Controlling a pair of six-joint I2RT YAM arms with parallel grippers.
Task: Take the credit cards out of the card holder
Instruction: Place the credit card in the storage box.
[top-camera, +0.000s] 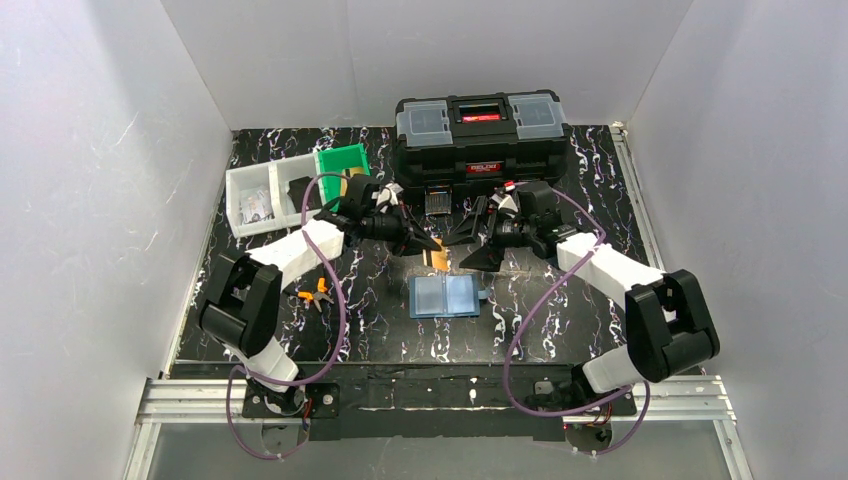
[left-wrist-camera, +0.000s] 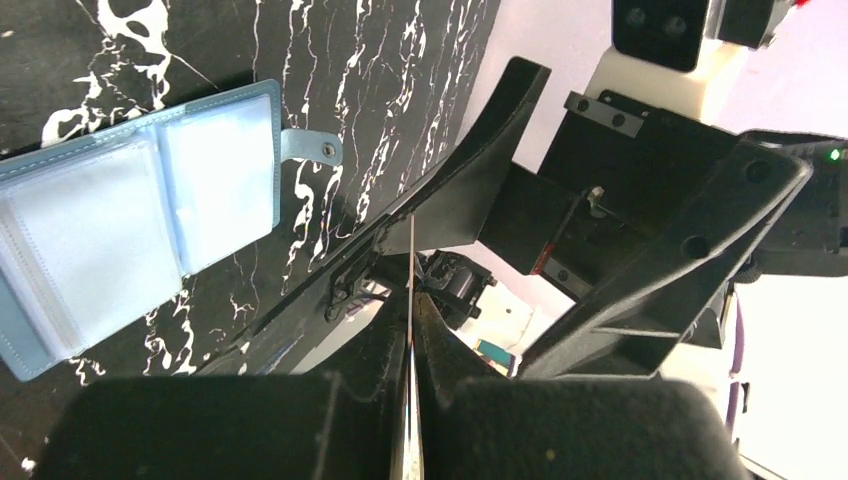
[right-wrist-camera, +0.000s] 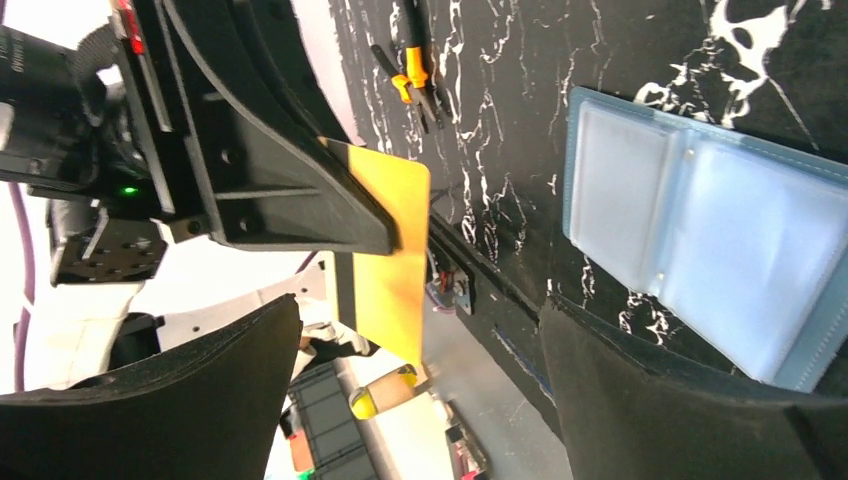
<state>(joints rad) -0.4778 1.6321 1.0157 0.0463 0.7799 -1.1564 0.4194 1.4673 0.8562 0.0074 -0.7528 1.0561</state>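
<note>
The card holder (top-camera: 445, 296) lies open and flat on the black marbled table, its light blue inner panels facing up. It also shows in the left wrist view (left-wrist-camera: 130, 230) and the right wrist view (right-wrist-camera: 700, 240). My left gripper (top-camera: 432, 245) is shut on the orange-tan credit card (top-camera: 437, 260) and holds it above the table behind the holder. The card shows edge-on in the left wrist view (left-wrist-camera: 411, 250) and as a flat face in the right wrist view (right-wrist-camera: 390, 260). My right gripper (top-camera: 468, 250) is open, its jaws facing the card's free end. I cannot pick out the dark card for certain.
A big black toolbox (top-camera: 478, 135) stands at the back. A small dark flat piece (top-camera: 437, 200) lies in front of it. A green bin (top-camera: 343, 170) and a white divided tray (top-camera: 262, 195) are at the back left. Orange pliers (top-camera: 315, 293) lie left of the holder.
</note>
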